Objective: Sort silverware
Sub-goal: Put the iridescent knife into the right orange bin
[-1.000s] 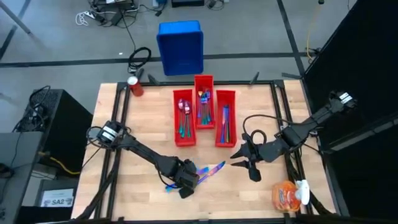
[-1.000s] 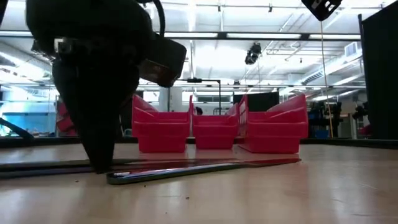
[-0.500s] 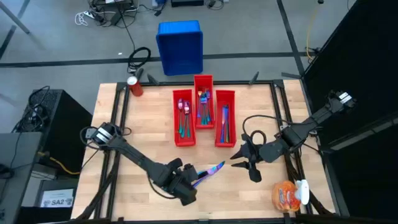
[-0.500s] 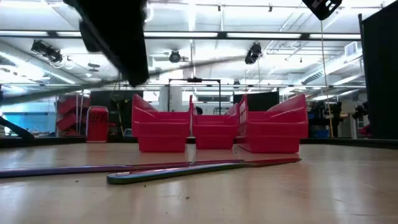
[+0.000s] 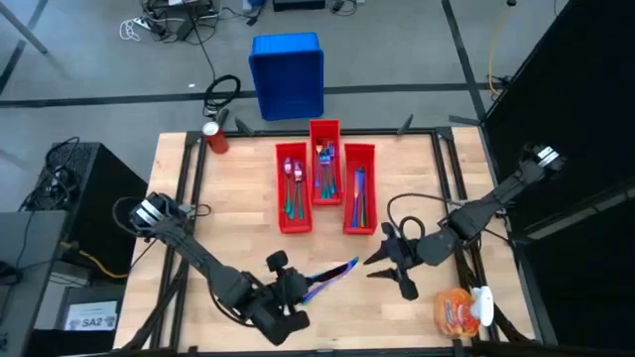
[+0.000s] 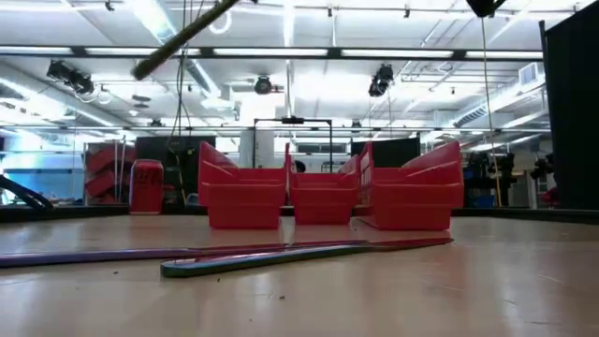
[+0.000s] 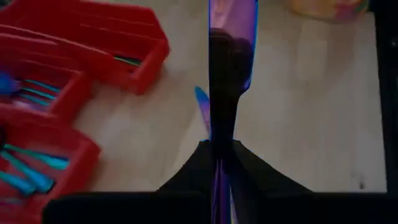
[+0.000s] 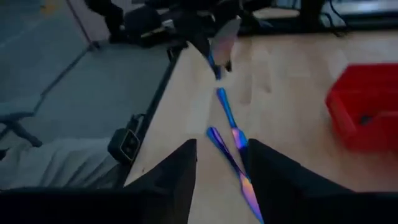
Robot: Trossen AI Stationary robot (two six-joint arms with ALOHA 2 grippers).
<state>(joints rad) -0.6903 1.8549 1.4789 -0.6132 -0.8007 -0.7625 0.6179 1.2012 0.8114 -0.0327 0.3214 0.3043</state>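
Three red bins [image 5: 281, 213] stand in a row on the desk [image 5: 233, 198] ahead of both claws, each already stocked with sorted silverware [image 5: 324, 159]. Item in hand: one slim purple-blue piece [image 7: 232, 22], a knife by its flat blade as far as I can judge, clamped by its handle in the left claw [image 7: 222, 163] and jutting forward past the fingertips toward the right claw. A second ago that claw was pressed to the desk over the loose pieces. Now it is up and drawn back to the near edge, with the piece slanting high above the wood in the low view [image 6: 182, 37]. That reads as a clean pick. Left behind, beneath and just ahead of the left claw: two loose pieces [image 8: 227, 115], lying end to end or slightly crossed on the bare wood, close in front of the right claw [image 8: 219, 163]. The right claw has its fingers spread with nothing between them, low above the desk beside the right-hand bin, waiting. Judgement: most of the sort is done. The carried piece needs its matching bin, then the last two remain. A red can [image 5: 215, 137] stands far beyond the left claw, at the back corner.
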